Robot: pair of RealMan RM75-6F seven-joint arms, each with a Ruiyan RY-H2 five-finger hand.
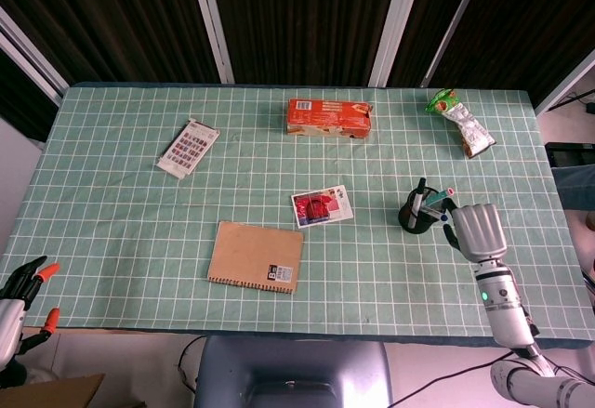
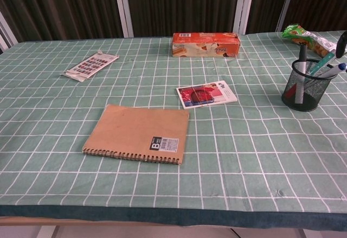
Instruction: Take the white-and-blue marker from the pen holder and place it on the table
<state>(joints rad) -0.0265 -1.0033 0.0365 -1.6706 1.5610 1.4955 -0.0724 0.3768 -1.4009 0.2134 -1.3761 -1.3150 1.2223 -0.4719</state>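
Dark curtains with pale vertical frames back a table covered in a green cloth with a white grid. Seen from the head camera, the black mesh pen holder stands toward four o'clock from the table's centre. The white-and-blue marker leans out of it, its blue cap toward the right rim; other pens stand beside it. The right hand is just beside the holder at its three o'clock, back of the hand up, its dark fingers reaching toward the marker's cap; whether they touch it cannot be told, and how wide the fingers are cannot be told. The left hand hangs off the table's near-left corner, at about eight o'clock, fingers apart and holding nothing. A brown spiral notebook lies near six o'clock, a small red card at the centre, an orange box at twelve o'clock, a flat printed packet at ten o'clock, and a green snack bag at two o'clock
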